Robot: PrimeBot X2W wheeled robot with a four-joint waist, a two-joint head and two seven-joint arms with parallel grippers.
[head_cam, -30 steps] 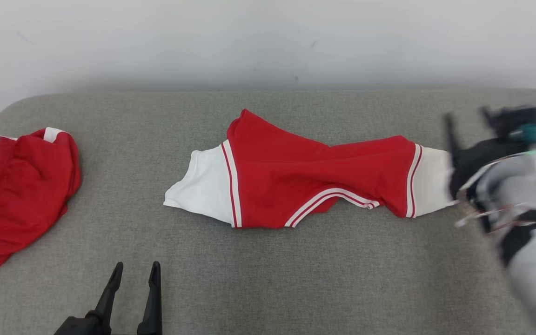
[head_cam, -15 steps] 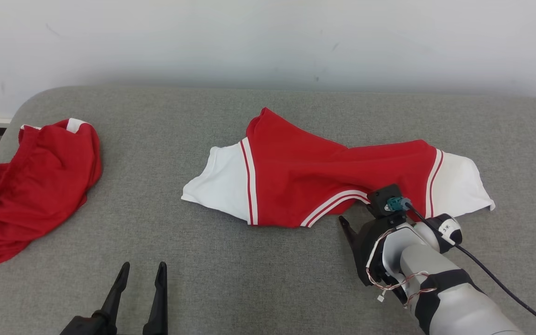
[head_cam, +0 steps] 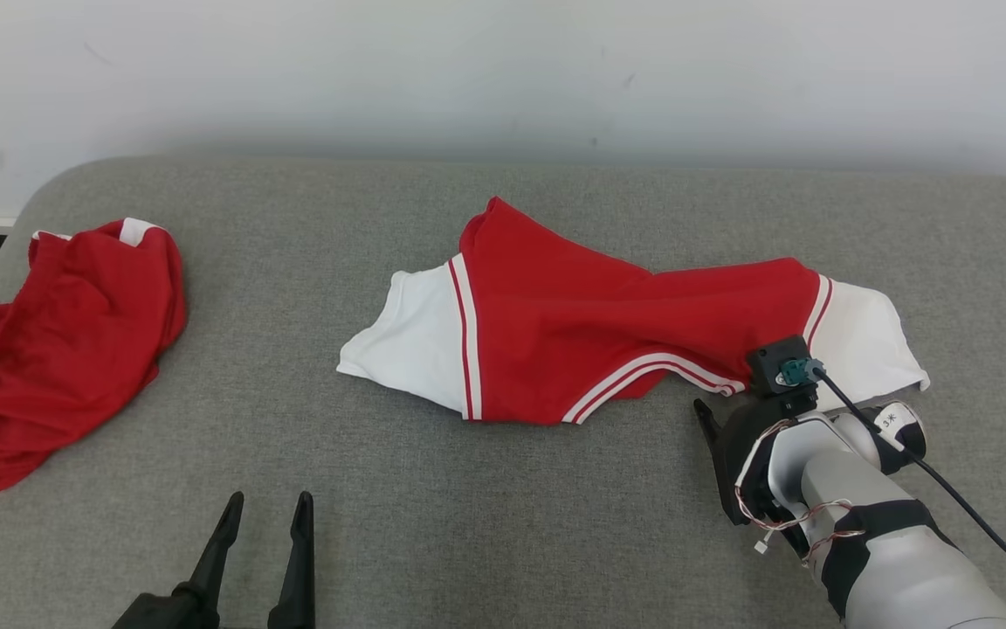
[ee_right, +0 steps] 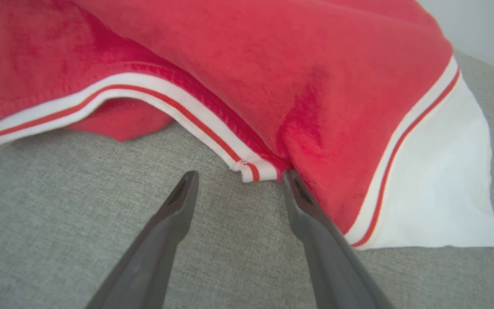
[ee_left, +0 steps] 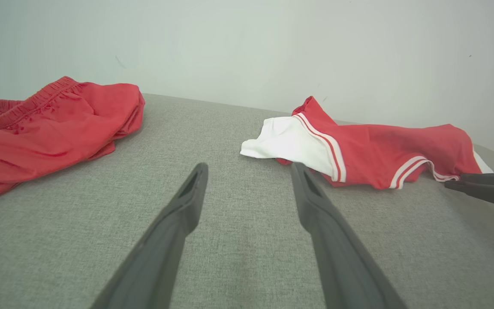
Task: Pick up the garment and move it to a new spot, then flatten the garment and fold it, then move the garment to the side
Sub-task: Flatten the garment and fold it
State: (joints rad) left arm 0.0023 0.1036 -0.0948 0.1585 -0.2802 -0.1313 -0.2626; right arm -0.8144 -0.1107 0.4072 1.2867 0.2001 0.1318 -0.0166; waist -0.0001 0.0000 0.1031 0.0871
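The shirt (head_cam: 608,341) (red, white sleeves) lies crumpled mid-cushion (head_cam: 503,507). The right gripper (ee_right: 238,176) sits at its near edge, right by the striped trim, jaws apart with nothing clamped. The left gripper (head_cam: 269,500) hangs well apart from it, jaws also apart. Another red garment (head_cam: 58,341) is bunched at the far left.

We work under bright, even light from above, with no glare anywhere. A faint band of shade runs along the foot of the wall (head_cam: 503,144), and the garment (head_cam: 625,341) throws only a thin, soft shadow on the table (head_cam: 503,507) at its near edge. Our head view is sharp throughout. In the wrist views the left tool (ee_left: 249,167) and right tool (ee_right: 239,173) blur toward the bottom edge, and the garment nearest the right lens looks soft and washed pink.
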